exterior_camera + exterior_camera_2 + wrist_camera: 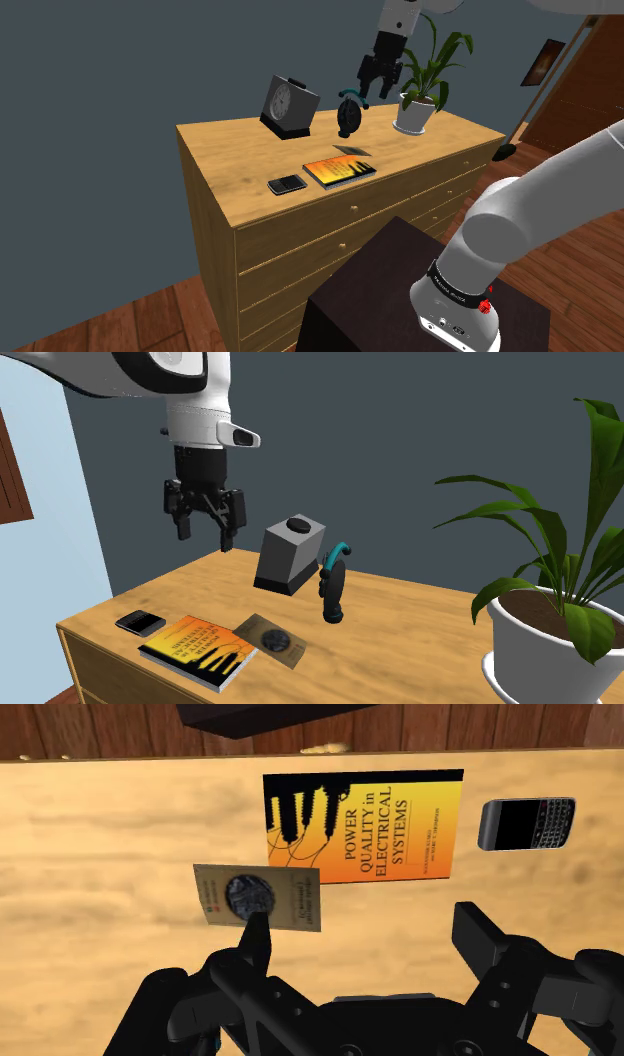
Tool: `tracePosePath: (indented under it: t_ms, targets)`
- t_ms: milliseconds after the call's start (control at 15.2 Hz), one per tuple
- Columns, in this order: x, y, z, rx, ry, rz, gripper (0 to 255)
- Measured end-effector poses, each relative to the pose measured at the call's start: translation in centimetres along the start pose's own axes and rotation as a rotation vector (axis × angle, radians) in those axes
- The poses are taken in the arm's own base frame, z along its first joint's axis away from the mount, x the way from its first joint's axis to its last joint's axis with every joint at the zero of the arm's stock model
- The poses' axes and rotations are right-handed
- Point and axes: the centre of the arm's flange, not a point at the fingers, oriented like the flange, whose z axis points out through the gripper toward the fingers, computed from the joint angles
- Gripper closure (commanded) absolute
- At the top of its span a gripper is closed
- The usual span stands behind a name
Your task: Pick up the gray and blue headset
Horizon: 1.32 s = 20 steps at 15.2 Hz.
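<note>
The headset (349,116) is dark grey with a teal-blue band and stands upright on the wooden dresser top (230,150), next to a grey clock (289,104). In the second exterior view the headset (333,584) stands to the right of the clock (290,555). My black gripper (379,92) hangs in the air above the dresser, higher than the headset and apart from it. It is open, with nothing between its fingers. In the second exterior view the gripper (205,530) is up and to the left of the clock. The wrist view has the gripper (365,944) looking down on the dresser top (90,874).
An orange book (365,824), a black phone (527,823) and a small tan card (258,897) lie flat near the dresser's front edge. A potted plant (420,100) stands at the far corner. My dark stand (400,290) is in front of the drawers.
</note>
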Motion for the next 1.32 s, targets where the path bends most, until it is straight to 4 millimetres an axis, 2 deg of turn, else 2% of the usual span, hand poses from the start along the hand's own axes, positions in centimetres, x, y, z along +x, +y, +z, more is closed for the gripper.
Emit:
tracePosePath:
  t_ms: [726, 1320]
  targets:
    - [11.9, 8.7, 1.3, -0.045, -0.031, 0.025, 0]
    - [20.7, 15.9, 2.0, -0.079, -0.056, 0.046, 0]
